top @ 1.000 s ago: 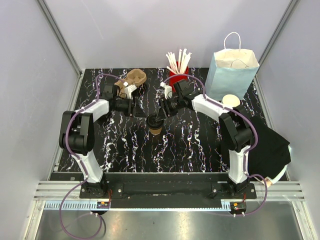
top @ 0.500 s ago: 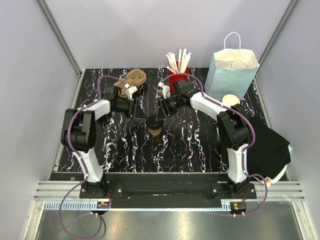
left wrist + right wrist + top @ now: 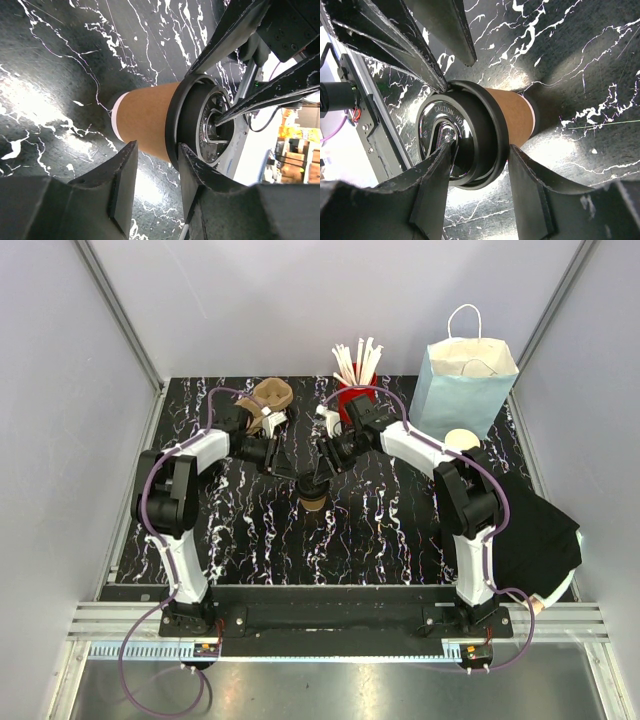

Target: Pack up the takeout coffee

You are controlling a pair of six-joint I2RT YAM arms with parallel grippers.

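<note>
While the takeout coffee (image 3: 313, 498) stands upright on the black, white-veined tabletop (image 3: 250, 530), on the arm-base side of the red cup (image 3: 352, 398) and a little to its left, both grippers meet at its black lid (image 3: 485, 125).

The right gripper (image 3: 480, 150) reaches in from the red cup's side and is clamped across the lid's rim. One finger presses on the glossy lid top and the other lies against the outside, where the rim meets the brown paper wall.

The left gripper (image 3: 157, 147) comes in from the side away from the red cup. Its fingers (image 3: 120, 185) stand apart with the lid's rim in the gap between them. One fingertip touches the rim and the other sits just clear of the cup wall, so nothing is gripped there.

A pale blue paper bag (image 3: 460, 390) stands upright to the right of the red cup, and a brown cup-carrier tray lies to the red cup's left. White sticks (image 3: 355, 358) poke out of the red cup.
</note>
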